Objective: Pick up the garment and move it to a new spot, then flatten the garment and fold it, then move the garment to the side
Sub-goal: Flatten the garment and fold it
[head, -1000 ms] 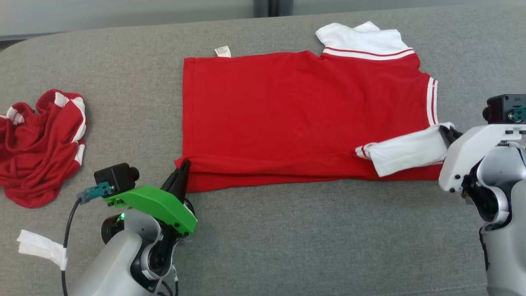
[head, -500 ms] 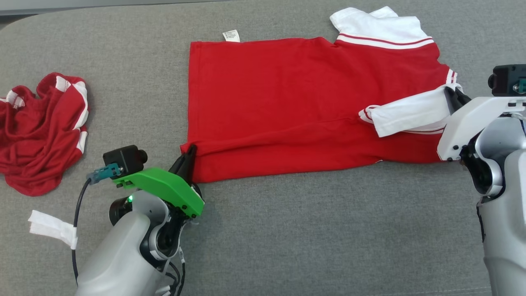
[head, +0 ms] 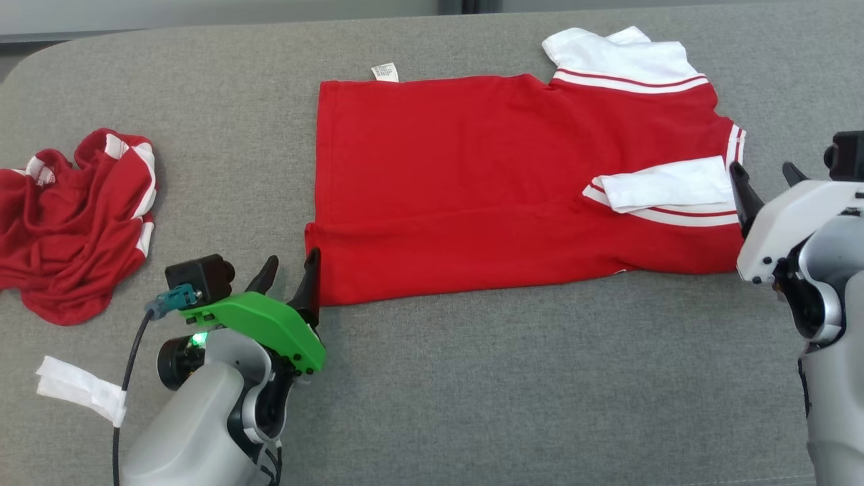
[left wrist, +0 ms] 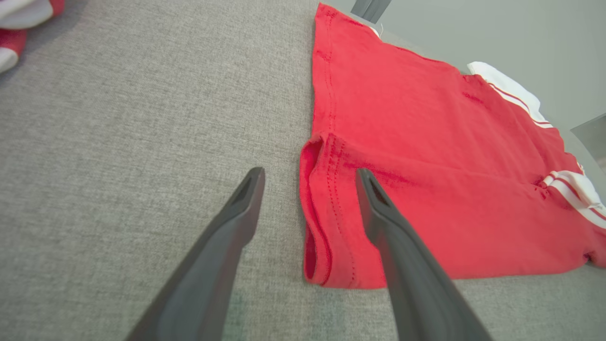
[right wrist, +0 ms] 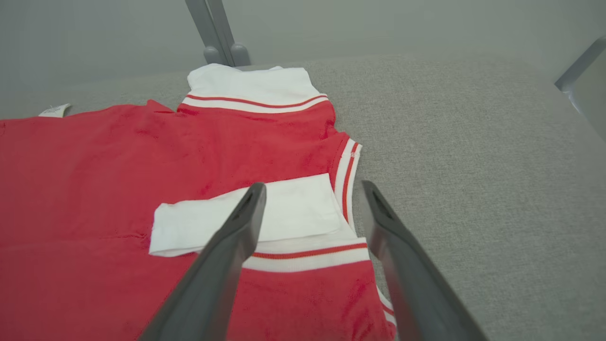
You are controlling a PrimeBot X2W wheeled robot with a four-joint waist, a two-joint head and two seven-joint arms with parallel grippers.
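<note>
Surface: grey woven padding [head: 506, 391], which you will find under every item listed here, with a pale wall beyond it.
Garment: red shirt [head: 513, 182] with white trim, lying flat at the middle of the surface and folded over along its near edge.
Sleeve: white sleeve [head: 665, 191], laid back onto the garment's right end, just above a red-and-white striped band.
Other sleeve: white sleeve [head: 614, 57], at the garment's far right corner.
Label: small white tag [head: 385, 71], poking out from the garment's far left corner.
Left gripper: left gripper [head: 293, 258], at the garment's near left corner, fingers spread wide and gripping nothing. The doubled hem corner lies between them, and you cannot tell whether they touch the cloth.
Right gripper: right gripper [head: 760, 169], at the garment's right end beside the sleeve, fingers wide apart and empty.
Second item: crumpled red-and-white cloth [head: 74, 223], well to the left of the garment.
Scrap: white strip [head: 74, 398], left of the garment and nearer to you.
</note>
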